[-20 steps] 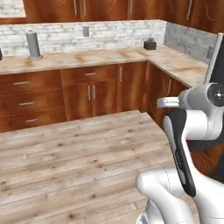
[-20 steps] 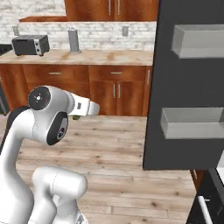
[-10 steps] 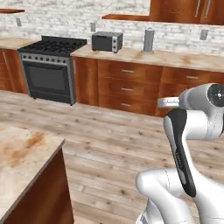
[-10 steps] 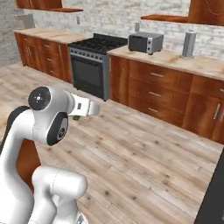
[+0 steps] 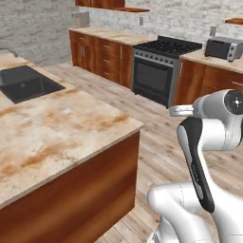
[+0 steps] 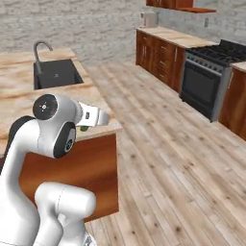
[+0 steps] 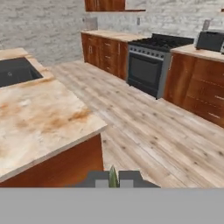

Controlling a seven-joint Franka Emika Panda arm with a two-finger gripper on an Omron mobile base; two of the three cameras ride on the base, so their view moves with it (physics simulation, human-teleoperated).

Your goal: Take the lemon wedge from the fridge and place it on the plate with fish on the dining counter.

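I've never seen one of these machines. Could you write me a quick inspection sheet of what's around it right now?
Surface: dining counter, beige stone mottled with rust, wood sides; the near stretch is bare.
Job's things: lemon wedge, a thin green sliver pinched between the fingertips. Plate with fish and fridge: nothing seen.
Clutter: nothing seen on the visible counter top.
Grippers: gripper shut on the lemon wedge, held off the counter's corner, over the floor.
Cables: nothing seen.
Surroundings: dark sink with faucet set in the counter; black stove and toaster oven along the far wall; wooden floor.
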